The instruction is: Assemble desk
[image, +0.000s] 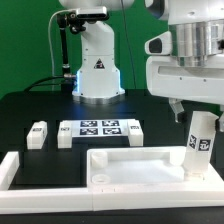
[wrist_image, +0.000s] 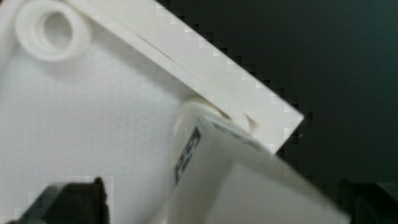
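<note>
Panel (image: 130, 165) bears one upright leg (image: 200, 145); three loose legs (image: 38, 133) nearby.

Exterior view: camera set low at the near edge of the table (image: 30, 110), facing across it to the robot base (image: 97, 70) at the far edge; moderately close. Wrist view: looks steeply down, very close. Shared part: the panel (image: 130, 165) (wrist_image: 89, 130) corner bearing the upright leg post (image: 199, 145) (wrist_image: 231, 170).

Wht Panda arm (image: 95, 40) w/ blk joint bands, blue glow round base (image: 97, 90), blk triangle logo (image: 98, 64), bulky wht wrist housing (image: 190, 58).
</note>
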